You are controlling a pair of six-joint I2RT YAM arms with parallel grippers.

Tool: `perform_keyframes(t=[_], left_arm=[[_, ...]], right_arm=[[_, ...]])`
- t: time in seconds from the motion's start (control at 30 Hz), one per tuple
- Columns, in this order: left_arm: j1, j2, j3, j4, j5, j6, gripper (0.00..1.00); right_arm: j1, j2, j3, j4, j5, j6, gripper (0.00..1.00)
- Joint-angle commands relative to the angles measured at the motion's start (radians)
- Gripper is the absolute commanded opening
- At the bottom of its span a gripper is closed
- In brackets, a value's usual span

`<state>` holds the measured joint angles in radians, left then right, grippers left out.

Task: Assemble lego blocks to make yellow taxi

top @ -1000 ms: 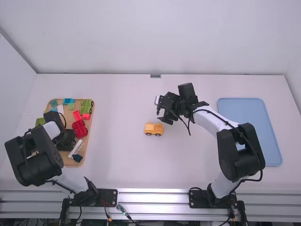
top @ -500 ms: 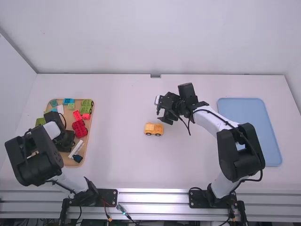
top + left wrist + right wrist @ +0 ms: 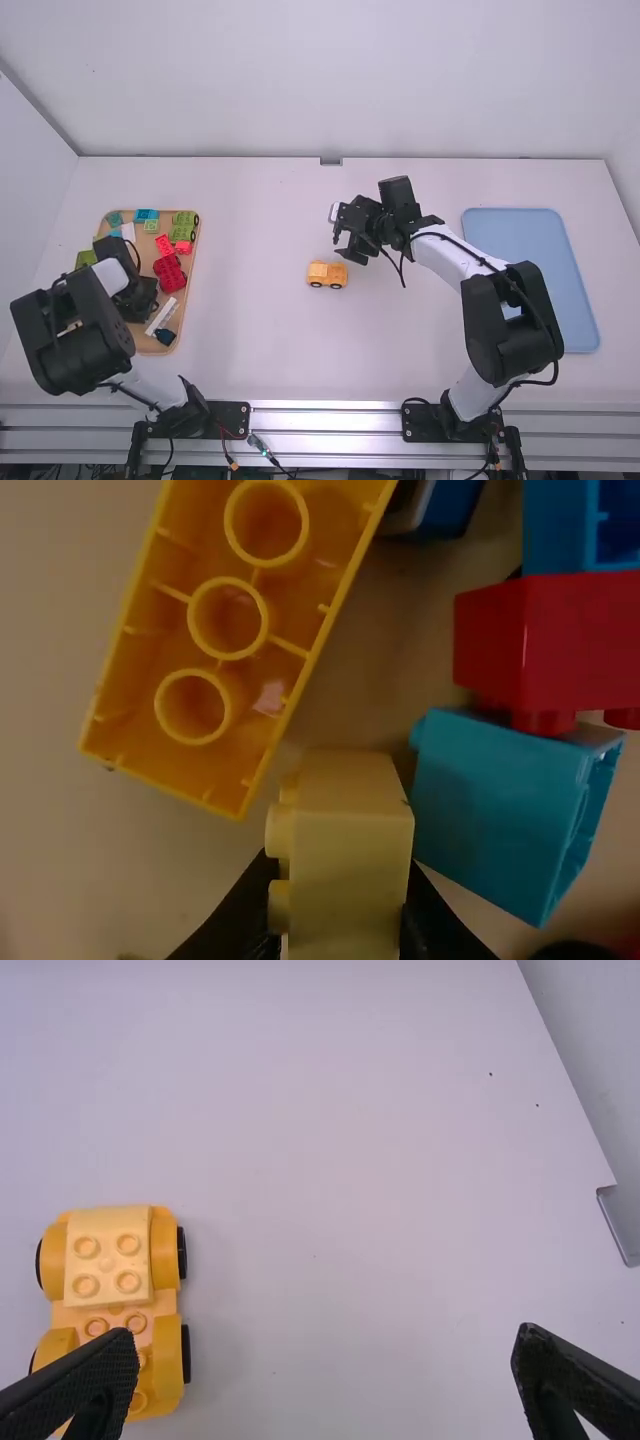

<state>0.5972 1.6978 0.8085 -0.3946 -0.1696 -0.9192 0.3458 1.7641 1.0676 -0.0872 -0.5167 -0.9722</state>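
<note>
My left gripper [image 3: 143,302] is low over the wooden tray at the table's left. In the left wrist view, this gripper [image 3: 340,920] is shut on a pale yellow block [image 3: 350,850], its studs facing sideways. Beside that block lies a larger yellow brick [image 3: 228,645] with its hollow underside showing. Near the table's middle stands a yellow car base [image 3: 327,275] on wheels. Above and just beyond it is my right gripper [image 3: 352,243]. Seen from the right wrist, that gripper [image 3: 328,1348] is open and holds nothing; the car base [image 3: 107,1260], topped by a pale studded block, is near one finger.
The wooden tray [image 3: 187,305] carries several green, red, blue and white pieces. A teal block [image 3: 490,810] and a red block [image 3: 560,645] are close to the left fingers. A blue tray [image 3: 545,260] lies at the right, beyond the right arm's links.
The left gripper has shifted very slightly over the wooden tray. The right arm and the yellow car base have kept still.
</note>
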Motion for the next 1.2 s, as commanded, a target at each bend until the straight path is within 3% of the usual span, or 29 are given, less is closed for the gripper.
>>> perform_keyframes(t=[0.0,0.33,0.57,0.7,0.77,1.17], left_arm=[[-0.002,0.021,-0.021,-0.019,-0.004,0.005,0.02],[-0.003,-0.011,0.011,-0.033,-0.005,0.079,0.02],[-0.016,-0.201,0.011,-0.047,0.020,0.161,0.02],[-0.120,-0.371,-0.010,0.007,0.113,0.393,0.01],[-0.226,-0.439,-0.011,0.051,0.211,0.570,0.01],[-0.684,-0.462,-0.011,0.228,0.259,1.039,0.02]], right_arm=[[0.001,-0.012,0.012,-0.003,-0.006,0.007,0.99],[0.001,-0.012,0.012,-0.003,-0.006,0.007,0.99],[0.002,-0.012,0.012,-0.003,-0.010,0.007,0.99],[0.001,-0.012,0.012,0.045,-0.024,0.124,0.99],[0.002,-0.012,0.012,0.121,-0.024,0.304,0.99],[-0.023,-0.011,0.012,0.294,-0.090,0.911,0.99]])
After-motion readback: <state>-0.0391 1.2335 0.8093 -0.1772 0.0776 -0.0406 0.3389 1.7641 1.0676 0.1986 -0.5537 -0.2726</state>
